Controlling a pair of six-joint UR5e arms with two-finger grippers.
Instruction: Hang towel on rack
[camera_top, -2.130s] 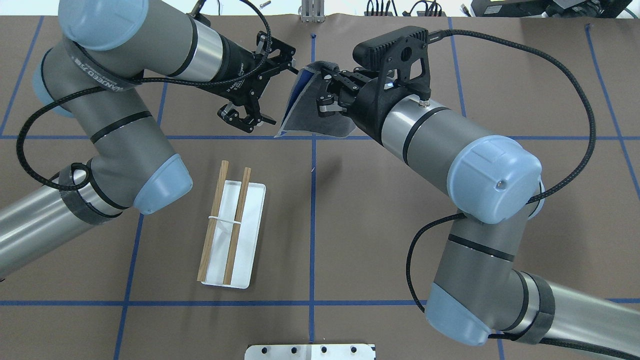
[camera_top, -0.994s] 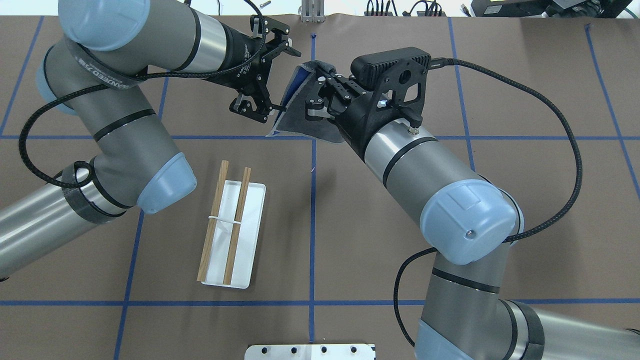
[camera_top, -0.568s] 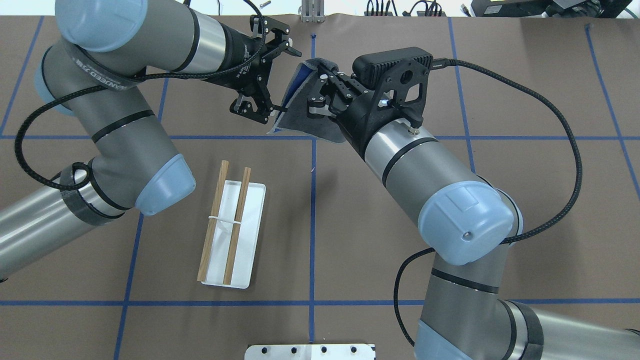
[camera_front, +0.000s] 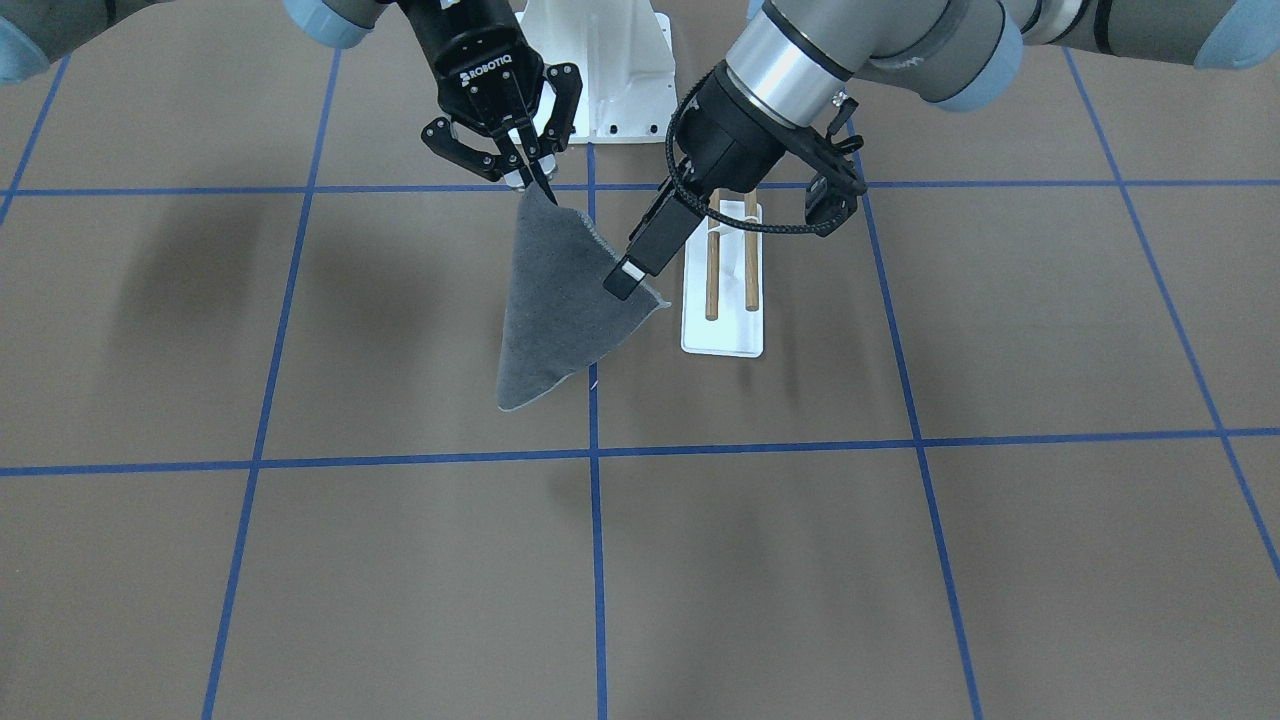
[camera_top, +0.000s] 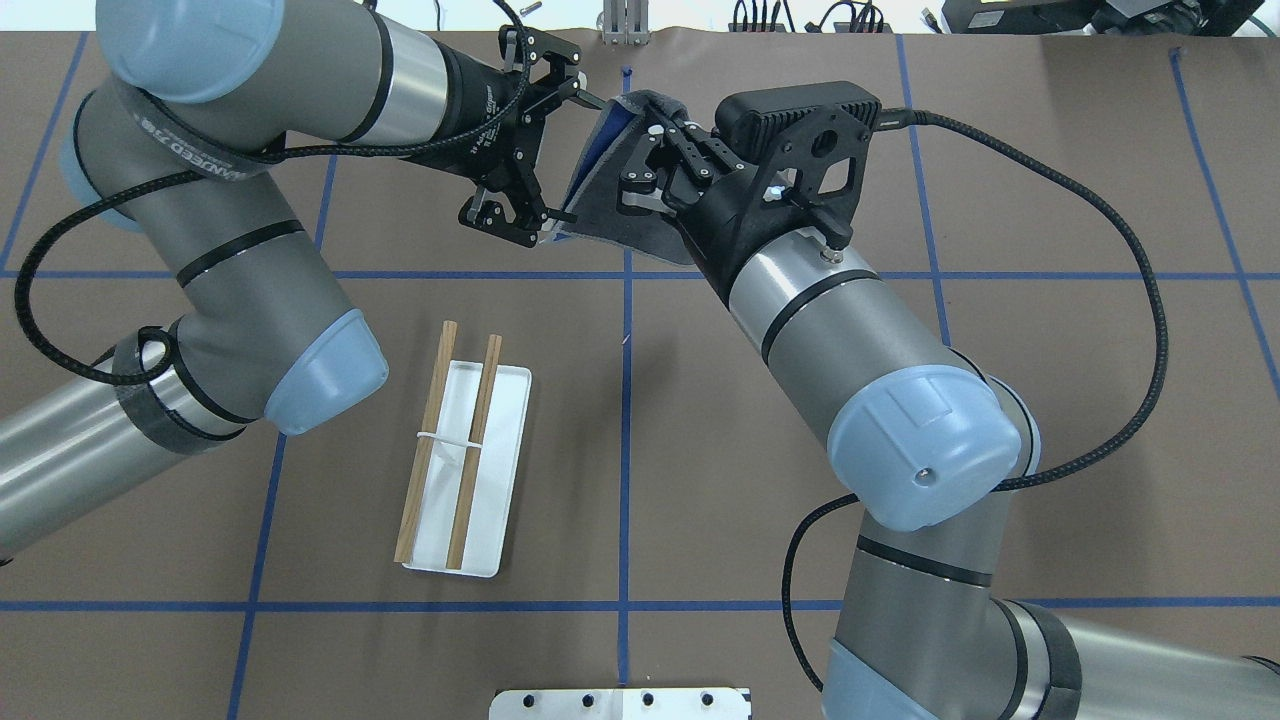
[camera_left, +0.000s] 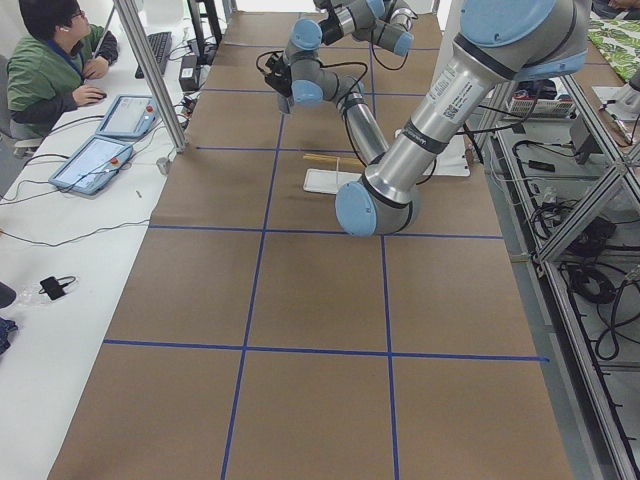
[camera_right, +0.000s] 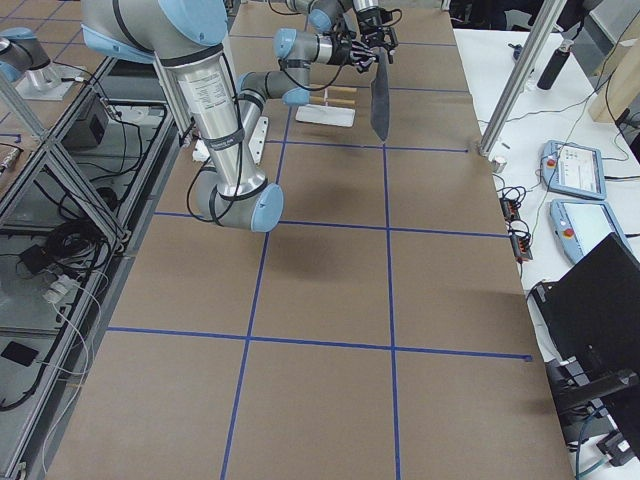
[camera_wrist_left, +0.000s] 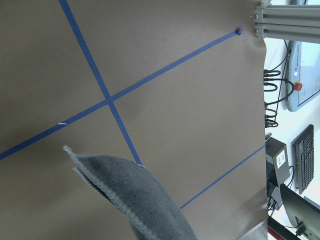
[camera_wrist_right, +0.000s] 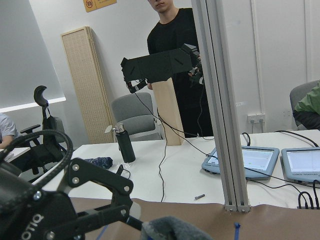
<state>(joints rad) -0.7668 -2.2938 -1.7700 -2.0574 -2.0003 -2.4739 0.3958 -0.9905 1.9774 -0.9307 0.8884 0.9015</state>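
Note:
The dark grey towel hangs in the air by its top corner from my right gripper, which is shut on it. It also shows in the overhead view and the left wrist view. My left gripper is at the towel's side edge with its jaws spread. One fingertip lies against the towel's side corner. The rack stands on the table nearer the robot, with two wooden dowels over a white base. It is apart from both grippers and also shows in the front view.
A white bolted metal pedestal stands at the robot's base. Blue tape lines cross the brown table. An operator sits at a side table with tablets. A person in black stands beyond the far edge.
My left gripper has turned and risen slightly beside the towel's side edge, its jaws as wide as before. My right arm has swung and lifted the towel slightly.

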